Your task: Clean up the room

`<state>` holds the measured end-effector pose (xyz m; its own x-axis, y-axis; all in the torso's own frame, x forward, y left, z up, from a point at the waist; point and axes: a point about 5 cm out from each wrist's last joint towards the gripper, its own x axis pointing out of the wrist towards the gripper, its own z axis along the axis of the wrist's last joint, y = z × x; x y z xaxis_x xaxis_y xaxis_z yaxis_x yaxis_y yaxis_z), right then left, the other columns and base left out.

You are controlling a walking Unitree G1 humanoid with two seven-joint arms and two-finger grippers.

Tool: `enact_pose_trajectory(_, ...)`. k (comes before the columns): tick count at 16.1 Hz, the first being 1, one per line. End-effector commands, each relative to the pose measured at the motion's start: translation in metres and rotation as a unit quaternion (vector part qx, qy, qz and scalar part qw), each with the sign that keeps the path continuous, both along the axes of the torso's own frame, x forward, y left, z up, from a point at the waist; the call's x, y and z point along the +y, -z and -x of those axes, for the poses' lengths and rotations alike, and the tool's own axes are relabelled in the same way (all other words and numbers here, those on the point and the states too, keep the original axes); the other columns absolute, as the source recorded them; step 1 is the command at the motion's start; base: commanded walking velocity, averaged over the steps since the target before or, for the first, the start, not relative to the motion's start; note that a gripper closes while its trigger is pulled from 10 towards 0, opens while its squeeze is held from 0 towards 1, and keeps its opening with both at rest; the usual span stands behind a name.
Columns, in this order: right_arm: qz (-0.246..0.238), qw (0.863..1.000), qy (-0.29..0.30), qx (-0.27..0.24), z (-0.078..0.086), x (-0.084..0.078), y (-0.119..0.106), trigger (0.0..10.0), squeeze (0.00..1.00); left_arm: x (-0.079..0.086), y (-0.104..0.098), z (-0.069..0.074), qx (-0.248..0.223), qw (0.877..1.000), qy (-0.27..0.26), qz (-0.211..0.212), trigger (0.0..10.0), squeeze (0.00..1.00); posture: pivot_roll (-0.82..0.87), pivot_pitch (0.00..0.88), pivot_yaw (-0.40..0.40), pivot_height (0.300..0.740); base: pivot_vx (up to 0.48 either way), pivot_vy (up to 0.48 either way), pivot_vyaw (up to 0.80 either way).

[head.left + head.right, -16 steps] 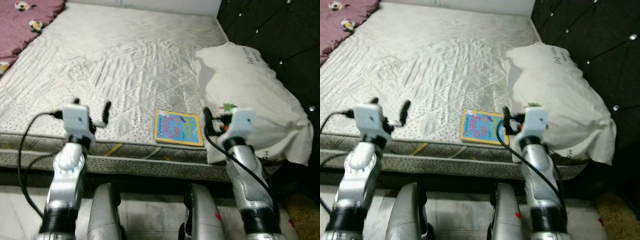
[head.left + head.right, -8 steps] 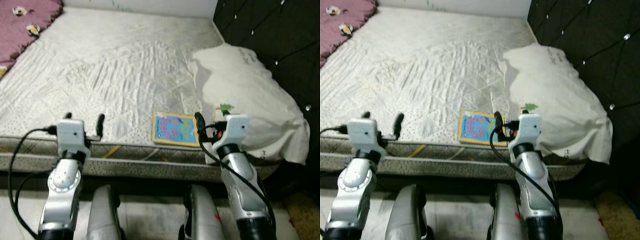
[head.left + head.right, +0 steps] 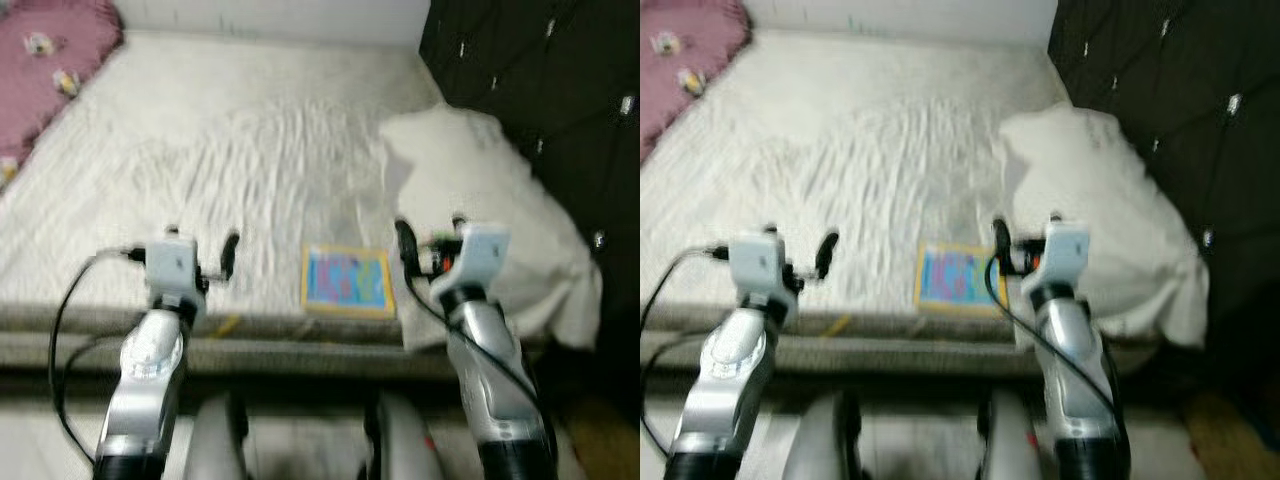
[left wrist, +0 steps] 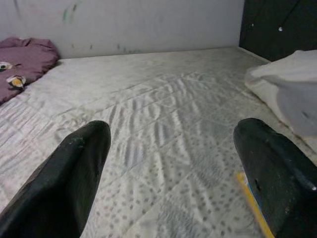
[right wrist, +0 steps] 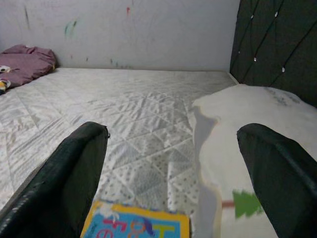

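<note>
**Book on the bed edge**

You've got a thin blue picture book with a yellow border (image 3: 347, 279) lying flat and closed, cover up, near the front edge of the bare quilted white mattress (image 3: 240, 150), just beside the white pillow (image 3: 490, 190).

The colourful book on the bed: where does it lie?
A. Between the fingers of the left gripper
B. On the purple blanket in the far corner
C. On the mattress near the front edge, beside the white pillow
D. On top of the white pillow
C: the book lies flat on the mattress near its front edge, just left of the white pillow, with no gripper holding it.
</note>
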<state>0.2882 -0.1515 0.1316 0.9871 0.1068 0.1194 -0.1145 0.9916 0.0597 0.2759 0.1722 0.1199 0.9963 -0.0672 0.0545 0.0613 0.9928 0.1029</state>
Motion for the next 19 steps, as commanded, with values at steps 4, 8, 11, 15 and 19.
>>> enact_pose_trajectory(4, -0.002, 1.000, 0.001, 0.000, -0.001, -0.002, -0.003, 10.0, 0.00, -0.002, -0.004, 0.002, 0.002, 1.000, -0.006, 0.012, 10.0, 0.00, -0.03, 0.000, -0.041, 0.740, 0.000, 0.000, 0.00)
enact_pose_trajectory(8, 0.003, 1.000, 0.006, 0.008, 0.003, -0.007, 0.000, 10.0, 0.00, -0.013, -0.001, 0.005, 0.009, 1.000, 0.017, 0.017, 10.0, 0.00, -0.04, 0.000, -0.042, 0.740, 0.000, 0.000, 0.00)
enact_pose_trajectory(11, 0.005, 1.000, 0.009, 0.016, 0.006, -0.008, 0.004, 10.0, 0.00, -0.017, 0.003, 0.005, 0.022, 0.999, 0.020, 0.033, 10.0, 0.00, -0.05, 0.000, -0.054, 0.740, 0.000, 0.000, 0.00)
enact_pose_trajectory(15, 0.005, 0.999, 0.017, 0.033, 0.007, -0.009, 0.009, 10.0, 0.00, -0.021, 0.005, 0.006, 0.031, 0.998, 0.027, 0.047, 10.0, 0.00, -0.06, 0.000, -0.053, 0.740, 0.000, 0.212, -0.20)
enact_pose_trajectory(19, 0.010, 1.000, 0.012, 0.026, 0.004, -0.007, 0.006, 10.0, 0.00, -0.023, 0.003, 0.003, 0.032, 0.998, 0.031, 0.053, 10.0, 0.00, -0.06, 0.000, -0.052, 0.740, 0.000, 0.480, -0.60)
